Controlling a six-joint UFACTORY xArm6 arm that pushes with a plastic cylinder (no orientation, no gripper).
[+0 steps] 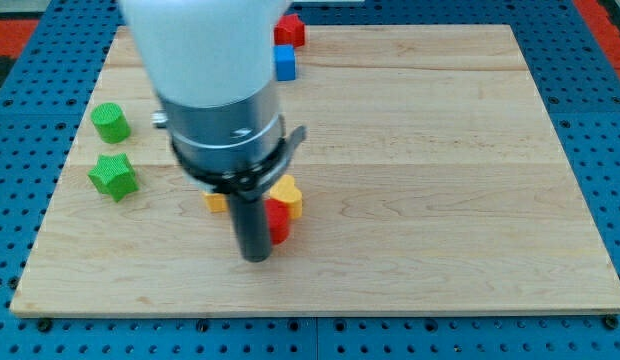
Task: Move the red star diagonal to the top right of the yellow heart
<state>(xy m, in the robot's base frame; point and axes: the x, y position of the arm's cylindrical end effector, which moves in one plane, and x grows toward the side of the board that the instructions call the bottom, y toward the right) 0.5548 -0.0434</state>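
Observation:
My tip [256, 257] rests on the board at the view's lower middle. A red block [278, 220], partly hidden by the rod so its shape is unclear, sits right against the rod's right side. A yellow block [287, 195] lies just above the red one, touching it. Another yellow block [216, 202] peeks out at the rod's left. The arm's white and grey body [215, 90] hides the board behind it.
A green cylinder [111, 122] and a green star [113, 175] sit at the view's left. A blue block [284, 62] and a red block [289, 30] sit at the view's top middle. The wooden board [440, 150] lies on a blue pegboard table.

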